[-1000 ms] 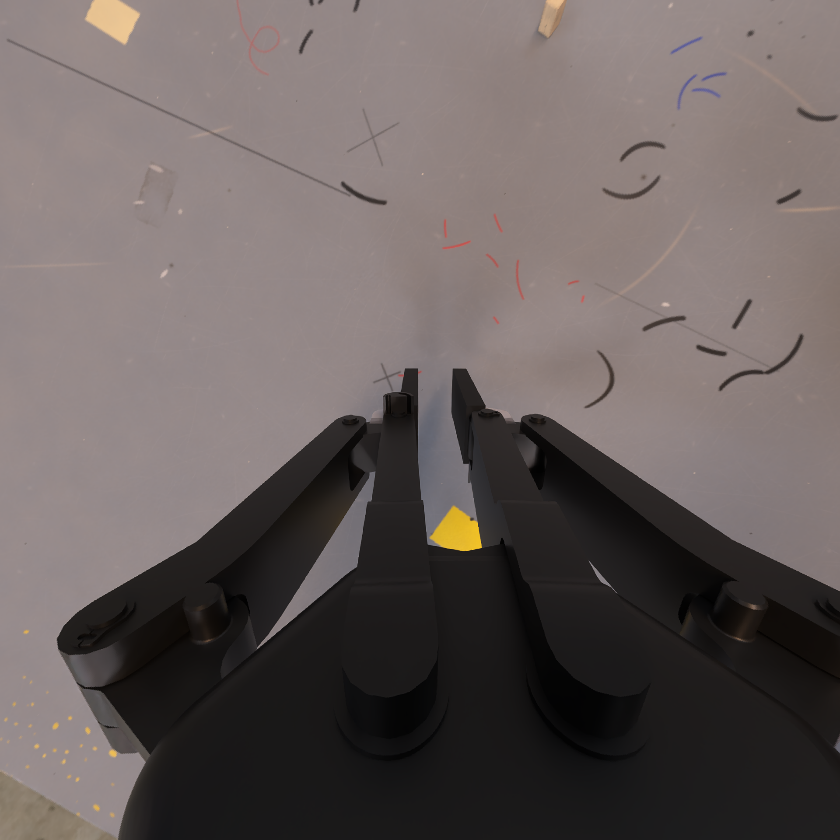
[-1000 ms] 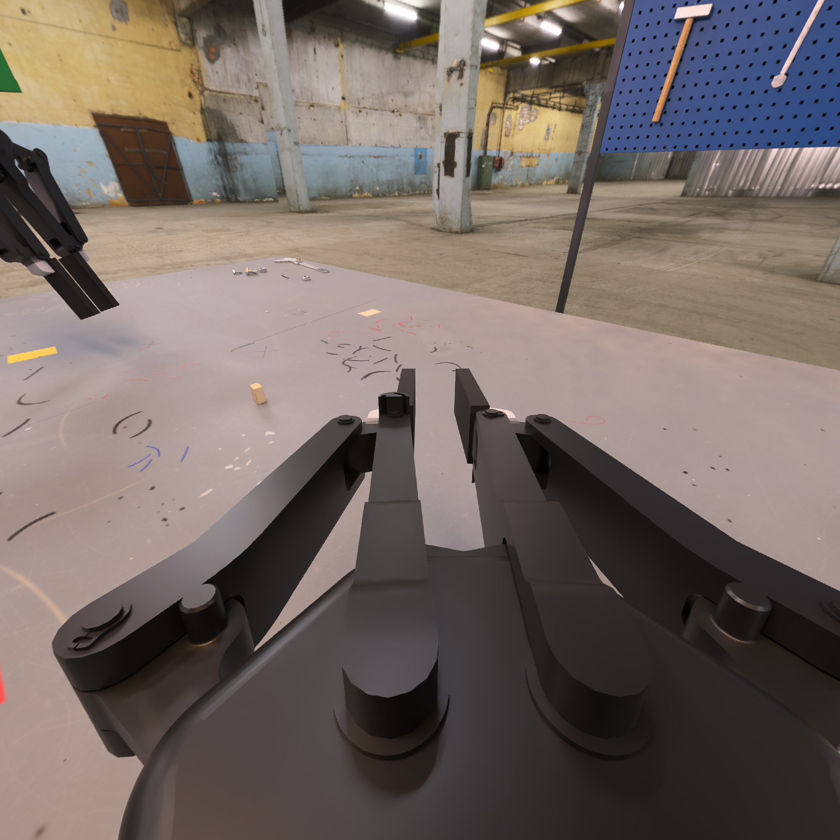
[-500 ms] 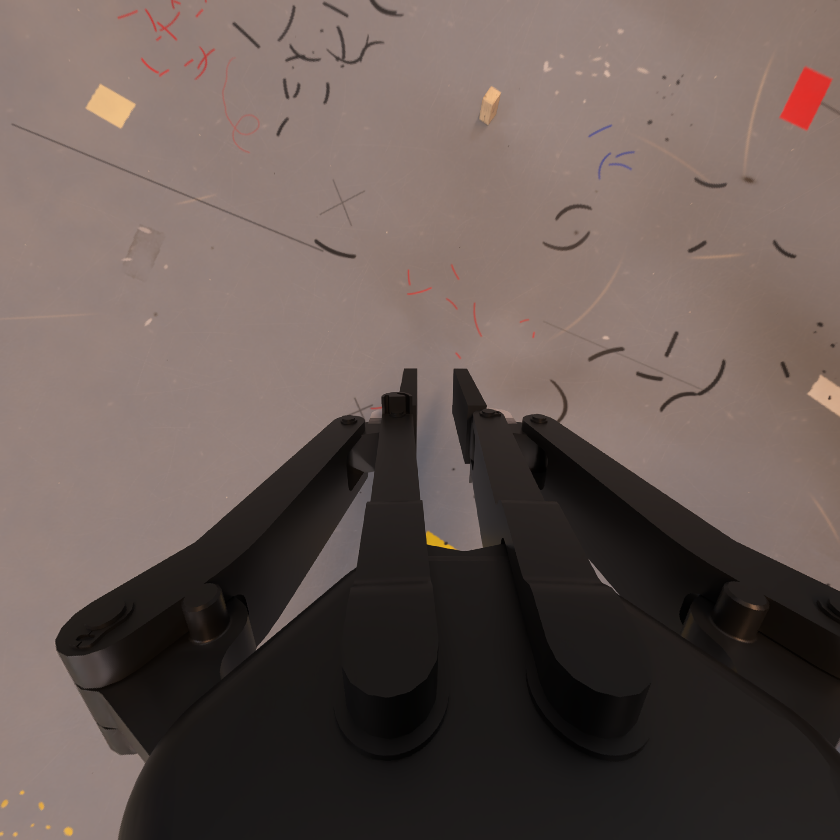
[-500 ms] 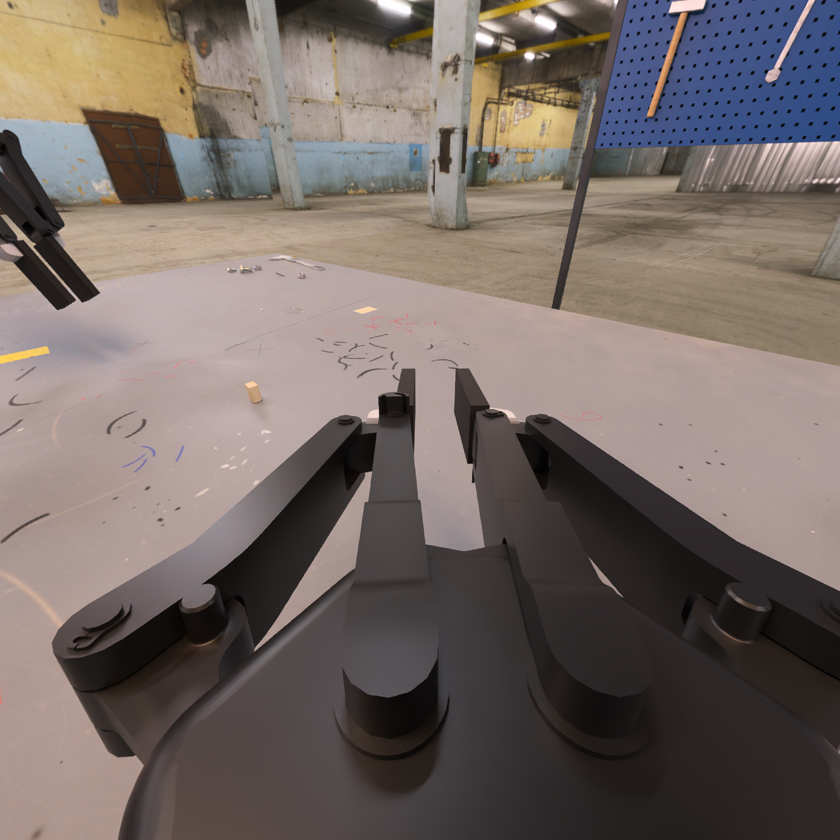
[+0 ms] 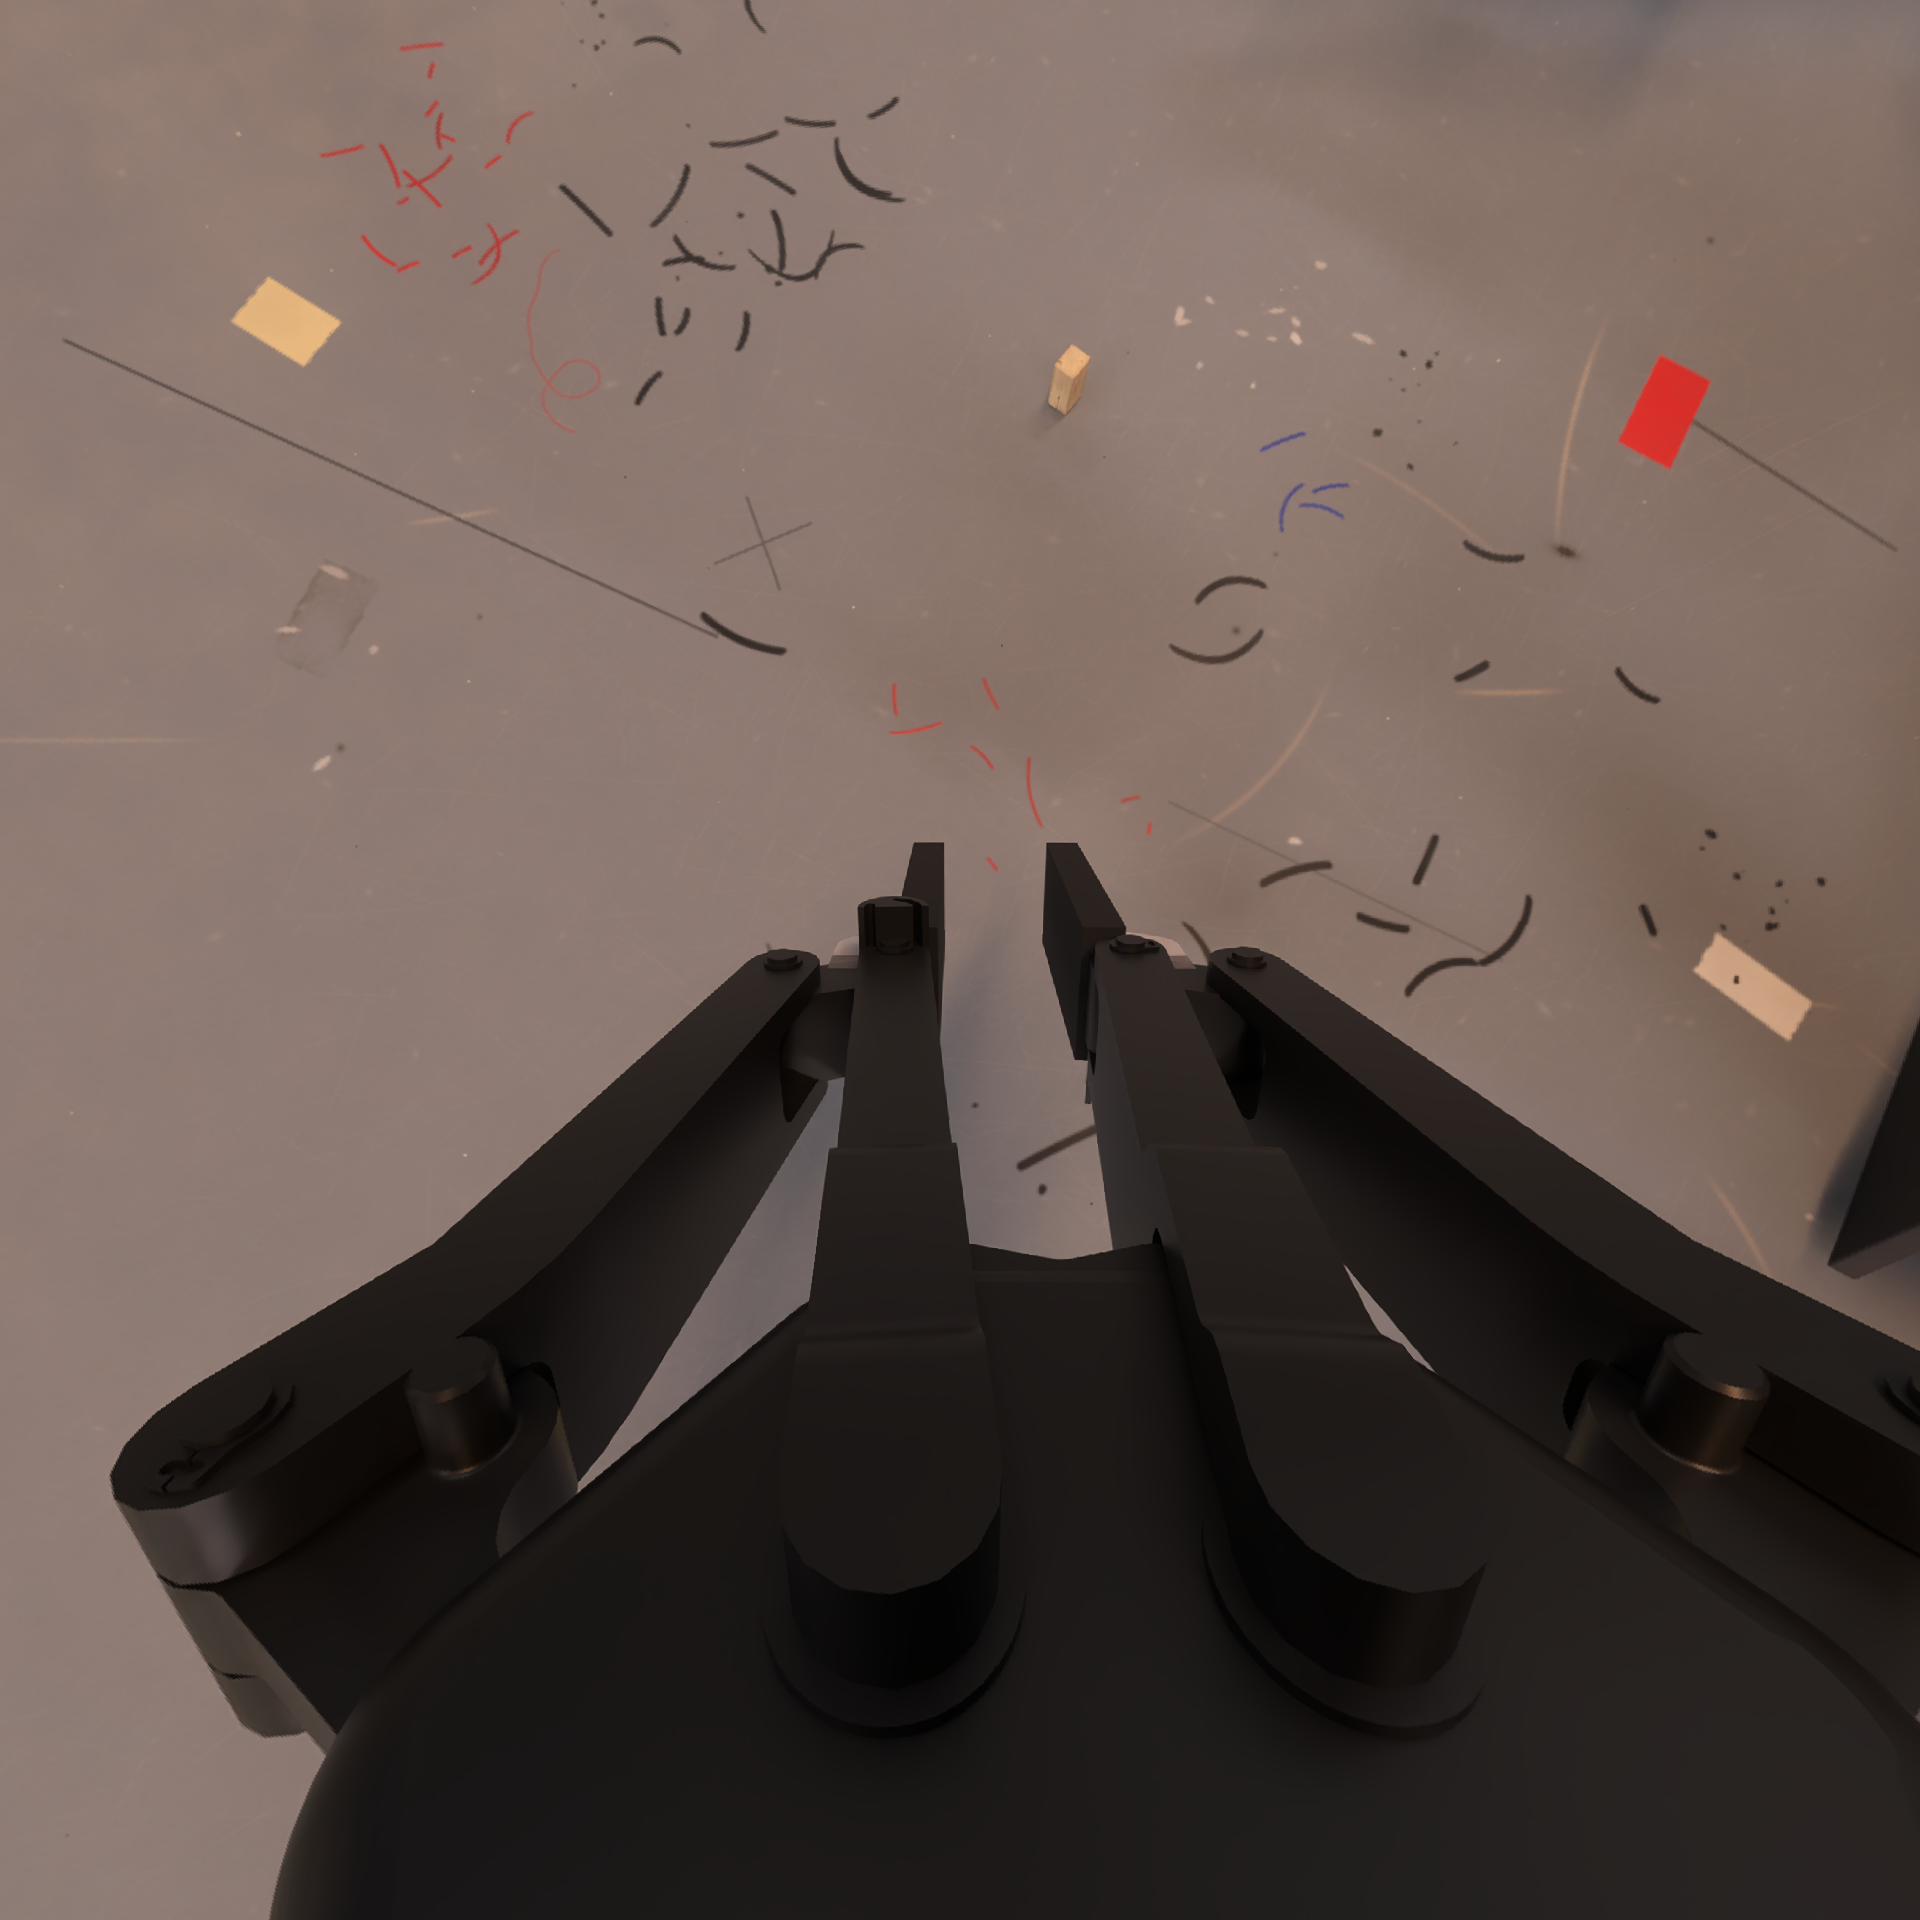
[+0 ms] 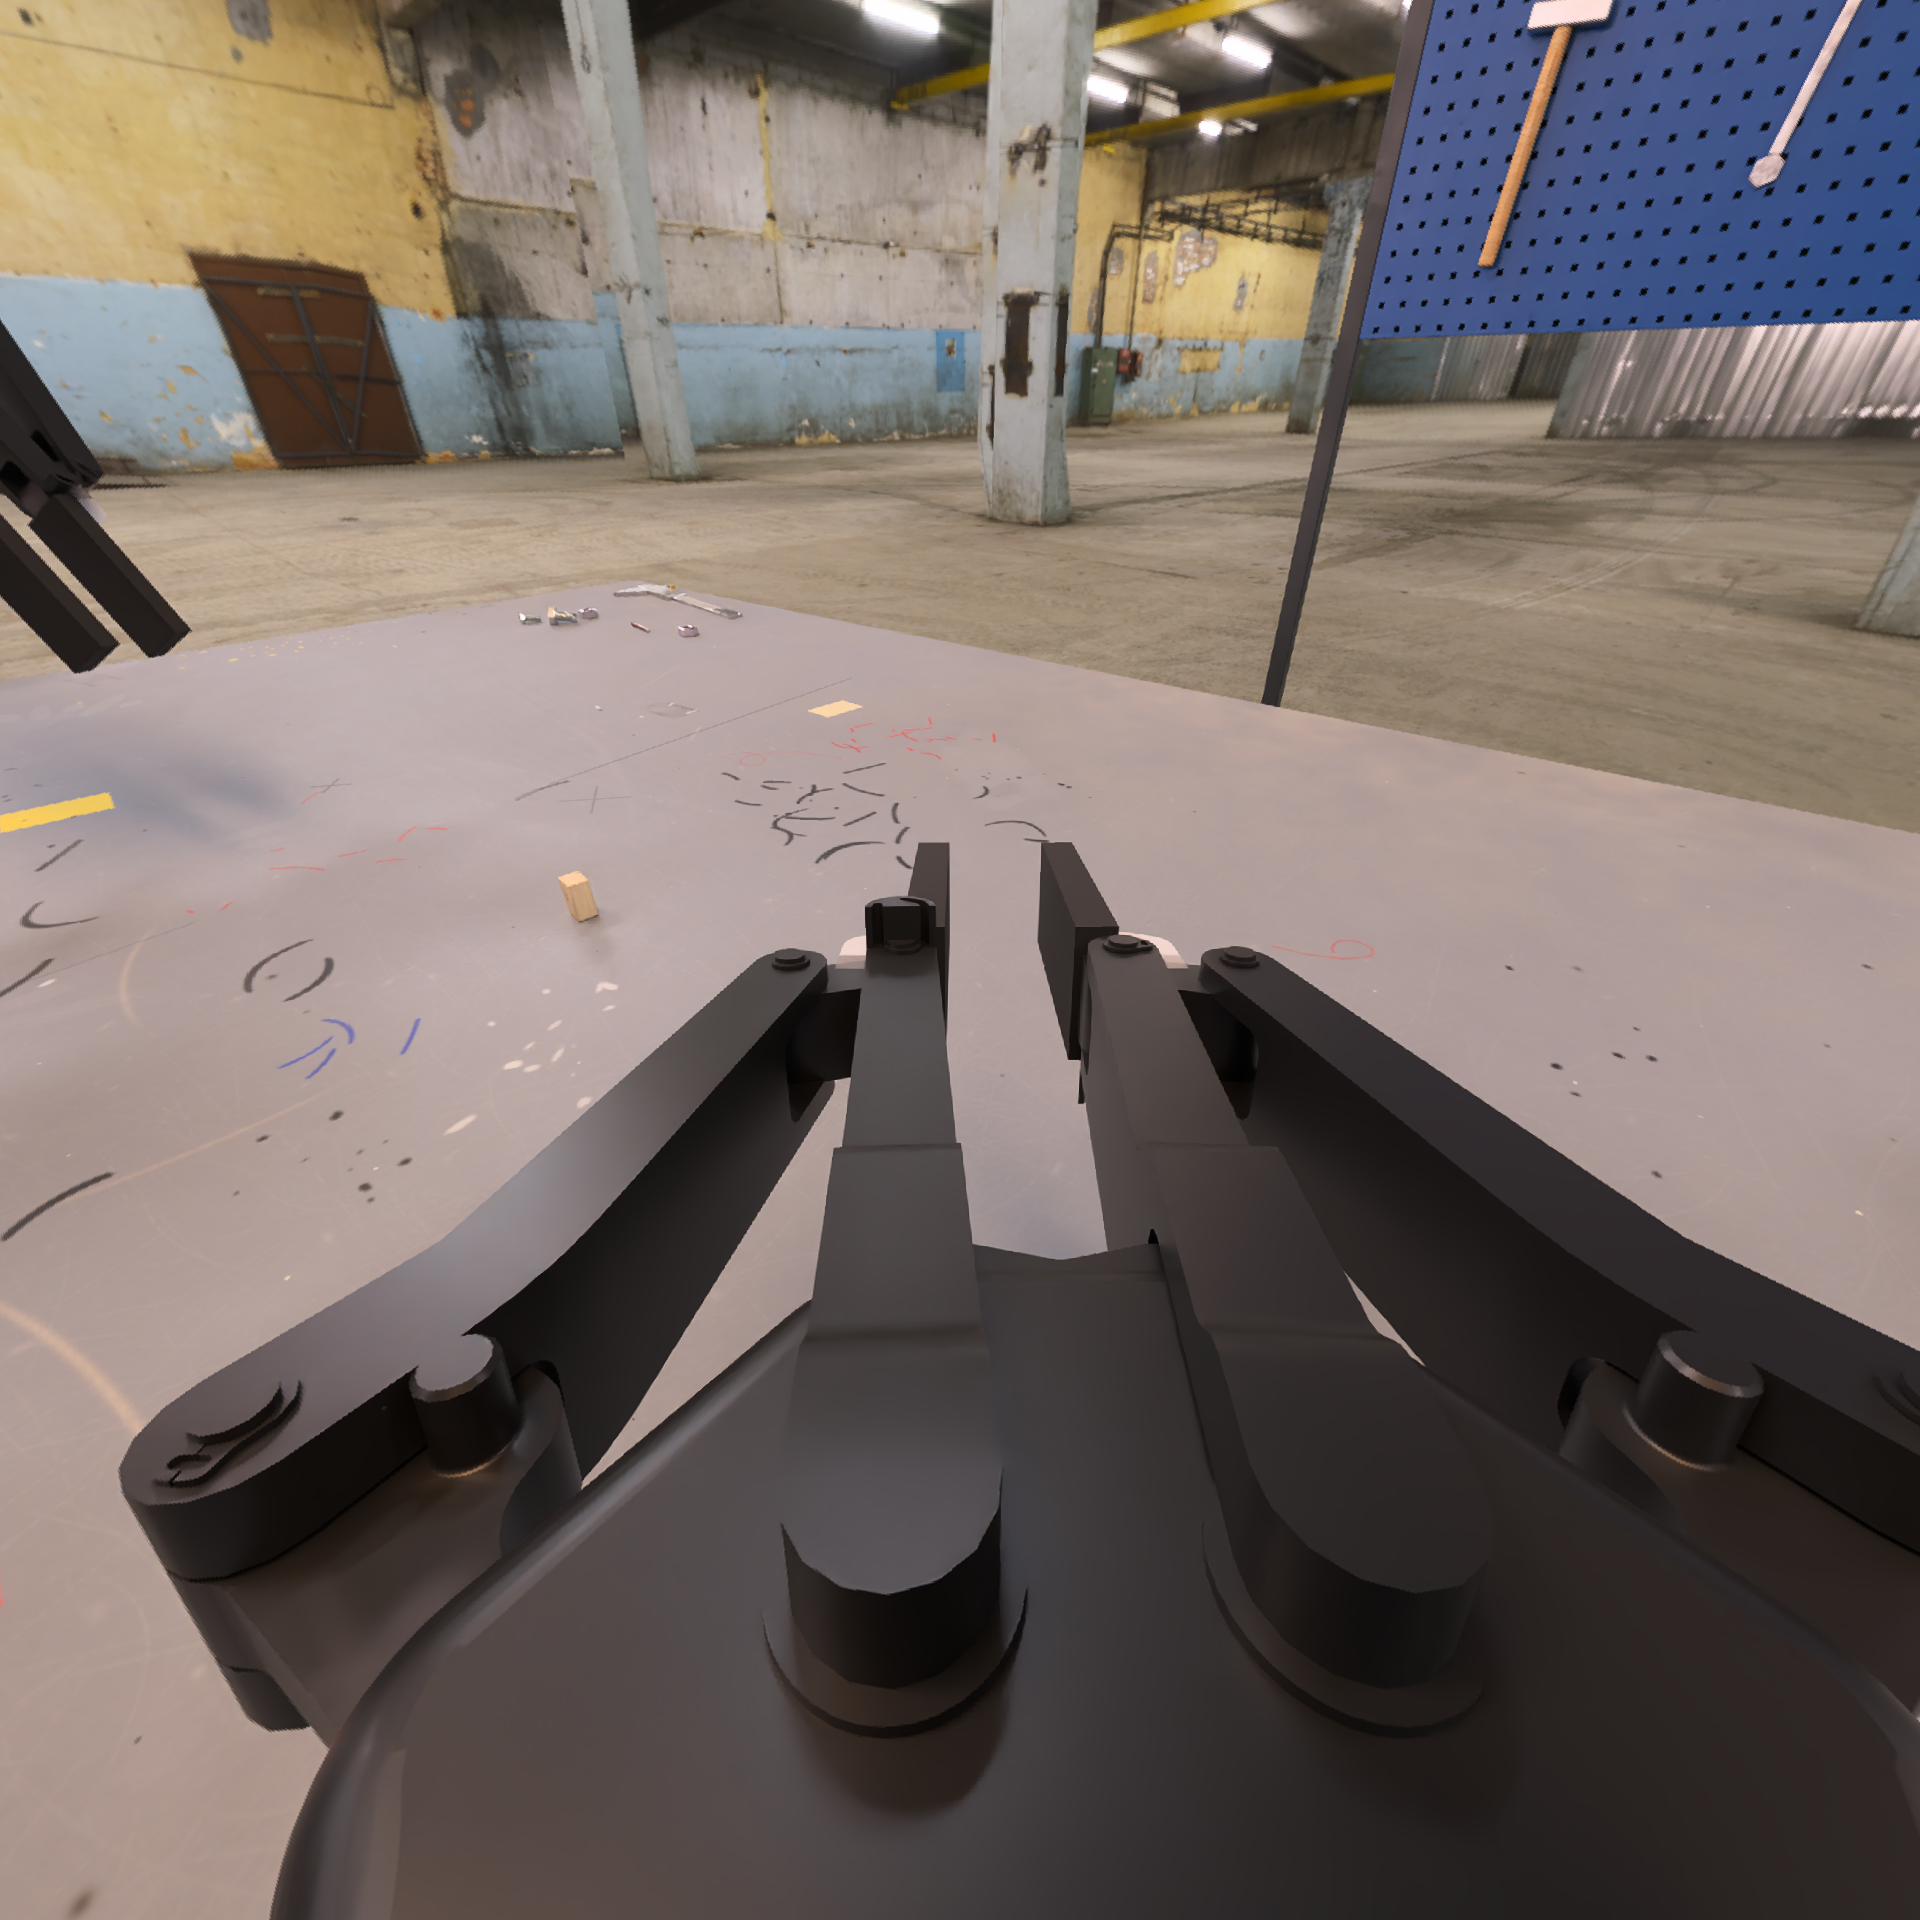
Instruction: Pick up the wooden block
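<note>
The wooden block (image 5: 1068,379) is a small pale upright piece standing alone on the grey table (image 5: 312,1039). In the left wrist view it lies far ahead of my left gripper (image 5: 994,862), slightly right of it. The left jaws are drawn close together with a narrow slit and nothing between them. In the right wrist view the block (image 6: 579,896) stands ahead and to the left of my right gripper (image 6: 994,862), whose jaws are equally close and empty. The left gripper (image 6: 94,613) also shows at the far left, above the table.
Flat coloured patches lie on the table: red (image 5: 1662,410), tan (image 5: 285,320), white (image 5: 1752,985), yellow (image 6: 57,810). Small metal parts (image 6: 623,613) lie at the far edge. A blue pegboard (image 6: 1662,156) on a post (image 6: 1314,468) stands beyond the table. A dark shape (image 5: 1881,1195) juts in at the right edge.
The left wrist view has pulled back from the table, so the block has moved from the top edge down into the frame. The left gripper has shifted left in the right view. The right gripper is nearly still.
</note>
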Motion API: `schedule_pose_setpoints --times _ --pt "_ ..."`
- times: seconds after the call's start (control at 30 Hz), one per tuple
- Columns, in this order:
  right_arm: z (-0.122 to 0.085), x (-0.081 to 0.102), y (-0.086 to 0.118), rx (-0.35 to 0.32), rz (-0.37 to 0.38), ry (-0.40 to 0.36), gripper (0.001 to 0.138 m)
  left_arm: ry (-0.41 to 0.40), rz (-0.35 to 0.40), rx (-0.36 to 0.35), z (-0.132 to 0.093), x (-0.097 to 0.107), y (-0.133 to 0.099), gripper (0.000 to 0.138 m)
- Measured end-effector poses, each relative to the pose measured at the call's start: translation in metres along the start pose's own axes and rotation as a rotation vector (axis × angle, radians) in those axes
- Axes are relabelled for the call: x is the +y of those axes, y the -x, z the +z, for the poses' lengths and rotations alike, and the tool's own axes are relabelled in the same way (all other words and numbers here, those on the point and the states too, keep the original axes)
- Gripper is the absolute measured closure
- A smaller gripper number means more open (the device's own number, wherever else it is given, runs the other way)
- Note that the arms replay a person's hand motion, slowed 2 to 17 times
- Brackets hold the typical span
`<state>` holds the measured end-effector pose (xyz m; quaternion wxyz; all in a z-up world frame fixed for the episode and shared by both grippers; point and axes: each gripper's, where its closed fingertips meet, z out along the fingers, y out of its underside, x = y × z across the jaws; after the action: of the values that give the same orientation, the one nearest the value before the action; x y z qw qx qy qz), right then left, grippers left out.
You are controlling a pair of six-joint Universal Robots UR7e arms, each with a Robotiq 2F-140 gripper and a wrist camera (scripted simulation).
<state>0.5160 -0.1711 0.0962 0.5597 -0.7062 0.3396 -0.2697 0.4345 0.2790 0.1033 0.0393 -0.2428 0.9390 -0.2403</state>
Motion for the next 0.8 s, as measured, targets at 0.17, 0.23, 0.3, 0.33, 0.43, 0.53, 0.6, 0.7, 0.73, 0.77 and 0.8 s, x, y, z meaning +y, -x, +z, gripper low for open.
schedule_pose_setpoints --times 0.17,0.23,0.3,0.33,0.43,0.53,0.6,0.7,0.73,0.77,0.8 --pt "0.0 0.0 0.0 -0.002 0.002 -0.001 0.116 -0.003 -0.025 0.013 -0.003 0.0 -0.006 0.109" --pt "0.0 0.0 0.0 -0.003 0.003 -0.001 0.116 0.002 -0.034 0.019 -0.003 0.0 -0.009 0.108" --pt "0.0 0.0 0.0 -0.004 0.004 -0.002 0.116 0.013 -0.042 0.025 -0.003 0.002 -0.012 0.105" --pt "0.0 0.0 0.0 -0.004 0.005 -0.002 0.116 0.019 -0.046 0.028 -0.002 0.003 -0.014 0.104" --pt "0.0 0.0 0.0 -0.006 0.006 -0.004 0.116 0.043 -0.054 0.034 0.0 0.007 -0.019 0.101" --pt "-0.001 -0.001 0.0 -0.007 0.007 -0.006 0.116 0.072 -0.06 0.035 0.002 0.012 -0.024 0.099" --pt "-0.001 -0.001 0.0 -0.009 0.008 -0.007 0.116 0.094 -0.063 0.027 0.005 0.016 -0.025 0.098" --pt "-0.001 -0.001 0.001 -0.011 0.009 -0.009 0.116 0.128 -0.068 0.008 0.009 0.022 -0.027 0.097" --pt "-0.001 -0.001 0.001 -0.011 0.009 -0.01 0.116 0.14 -0.07 0.0 0.011 0.025 -0.027 0.097" --pt "-0.001 -0.001 0.001 -0.012 0.01 -0.01 0.116 0.152 -0.072 -0.009 0.012 0.027 -0.027 0.096" --pt "-0.001 -0.001 0.001 -0.013 0.01 -0.011 0.116 0.165 -0.074 -0.019 0.014 0.029 -0.027 0.096"
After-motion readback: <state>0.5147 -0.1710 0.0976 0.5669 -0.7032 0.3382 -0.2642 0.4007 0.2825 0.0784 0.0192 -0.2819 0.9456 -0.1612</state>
